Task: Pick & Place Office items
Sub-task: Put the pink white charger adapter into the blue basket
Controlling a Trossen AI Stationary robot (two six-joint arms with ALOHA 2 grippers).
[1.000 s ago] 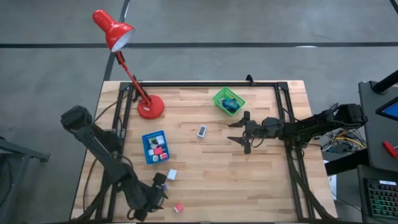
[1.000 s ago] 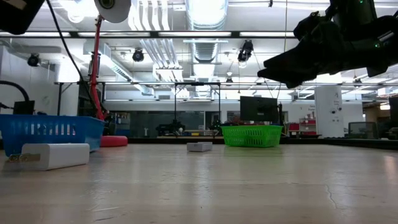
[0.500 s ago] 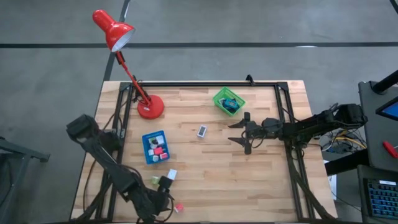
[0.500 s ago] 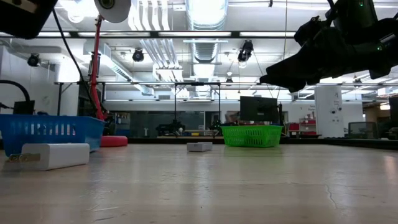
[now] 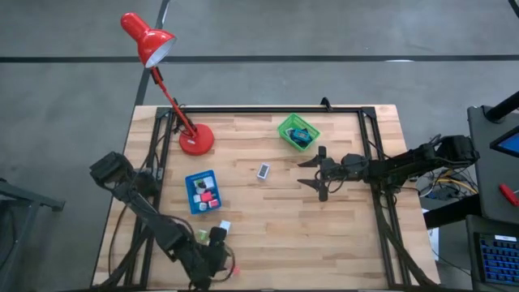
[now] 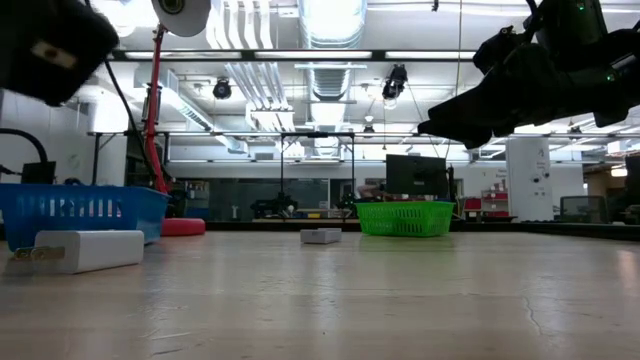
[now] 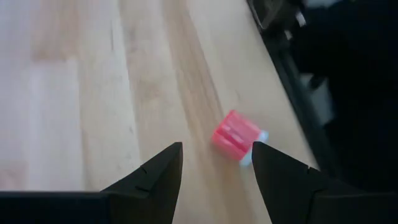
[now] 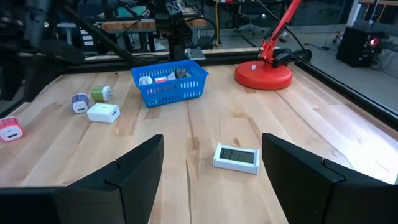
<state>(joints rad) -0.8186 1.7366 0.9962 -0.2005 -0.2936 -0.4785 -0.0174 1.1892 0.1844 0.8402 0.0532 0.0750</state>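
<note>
A red cube-like piece [image 7: 234, 134] with a white end lies on the wood near the table's near edge, left of centre. My left gripper [image 7: 216, 159] hangs open just above it, pointing steeply down, one fingertip on each side, touching nothing. In the high view, my left gripper [image 5: 219, 259] is just beside that piece. A white block [image 5: 225, 226] and a green piece [image 5: 200, 235] lie just beyond it. A flat white piece [image 5: 263, 171] lies mid-table. My right gripper [image 5: 320, 172] waits open above the table's right half.
The blue tray [image 5: 203, 191] holds several small pieces and stands left of centre. The green basket [image 5: 298, 131] sits at the back with a teal piece inside. The red lamp's base [image 5: 195, 140] is at the far left. A black frame rail runs along the near edge.
My left gripper has gone down and to the right, rolling a little, until its open fingers stand over the red piece. The red piece has not moved.
</note>
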